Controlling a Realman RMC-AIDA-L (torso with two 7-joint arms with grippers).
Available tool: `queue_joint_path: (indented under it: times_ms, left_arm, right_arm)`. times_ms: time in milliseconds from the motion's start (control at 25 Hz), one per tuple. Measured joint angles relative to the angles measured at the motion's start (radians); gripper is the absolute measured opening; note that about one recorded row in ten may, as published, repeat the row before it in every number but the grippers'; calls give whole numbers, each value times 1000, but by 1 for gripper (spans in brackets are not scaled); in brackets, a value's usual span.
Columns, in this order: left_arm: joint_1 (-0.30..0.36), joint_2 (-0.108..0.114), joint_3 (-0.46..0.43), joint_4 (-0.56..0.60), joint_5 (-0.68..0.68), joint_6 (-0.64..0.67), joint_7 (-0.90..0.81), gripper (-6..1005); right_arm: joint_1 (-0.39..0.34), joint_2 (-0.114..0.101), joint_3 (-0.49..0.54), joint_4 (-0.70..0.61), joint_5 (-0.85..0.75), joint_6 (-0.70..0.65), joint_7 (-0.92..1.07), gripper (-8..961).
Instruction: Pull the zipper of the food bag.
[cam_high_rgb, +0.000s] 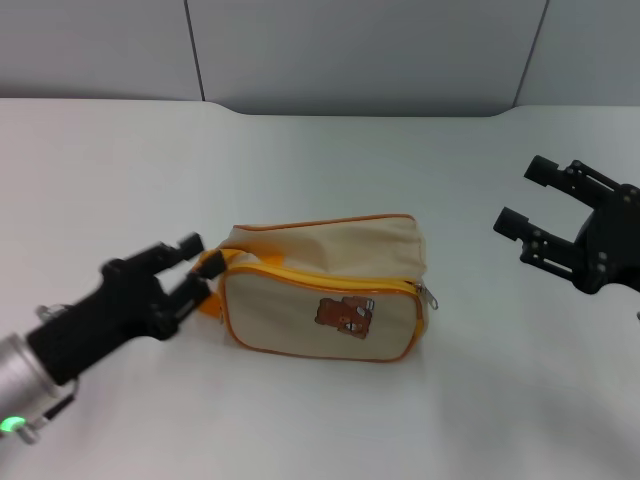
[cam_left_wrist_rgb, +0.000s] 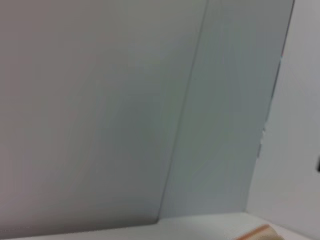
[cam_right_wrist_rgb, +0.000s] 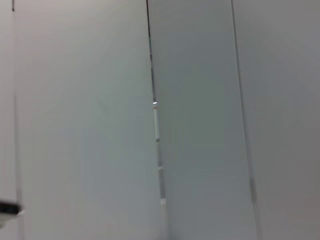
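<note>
The food bag (cam_high_rgb: 320, 290) lies on the white table (cam_high_rgb: 110, 180), its bear picture facing me. It is beige with orange piping. The zipper's silver pull tab (cam_high_rgb: 430, 297) hangs at the bag's right end, and the orange-edged zip line looks closed. The orange loop handle (cam_high_rgb: 211, 264) is at the bag's left end. My left gripper (cam_high_rgb: 199, 266) is at that end, fingers apart on either side of the handle. My right gripper (cam_high_rgb: 527, 197) is open and empty, above the table to the right of the bag. A corner of the bag (cam_left_wrist_rgb: 257, 233) shows in the left wrist view.
Grey wall panels (cam_high_rgb: 350, 50) stand behind the table's far edge. Both wrist views show mostly these panels. Nothing else lies on the table around the bag.
</note>
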Motion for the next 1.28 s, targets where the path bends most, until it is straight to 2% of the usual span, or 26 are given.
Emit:
queue_joint_path:
  times_ms: [80,120,160,240,280,360,440,520,680,1280]
  left_arm:
    - [20,20,19,107,14,116,-133,383]
    - [20,20,19,107,14,116,-133,407]
    - [19,32,45,127,32,161,-154,431]
    - [5,58,122,158,74,253,-197,479]
    - [-16,70,192,180,106,300,-230,503]
    - [-26,71,224,191,125,313,-241,551]
    - [-40,61,257,204,164,311,-243,599]
    - [-51,42,271,219,224,287,-234,662]
    - [-57,33,272,228,255,277,-234,818]
    - [-48,36,273,231,258,294,-234,813]
  right_arm:
    - [2,-15,-1,-2,-57,-46,49,751]
    - [2,-15,-1,-2,-57,-46,49,752]
    - [6,-21,-1,-4,-86,-71,68,754]
    - [20,-33,-1,-7,-163,-130,98,754]
    - [35,-45,0,-9,-250,-192,116,754]
    - [40,-48,0,-9,-298,-215,116,754]
    - [48,-48,0,-10,-382,-235,105,754]
    - [56,-28,0,-11,-466,-209,78,754]
    - [62,-13,0,-12,-495,-175,64,754]
    - [66,-5,0,-12,-499,-171,55,754]
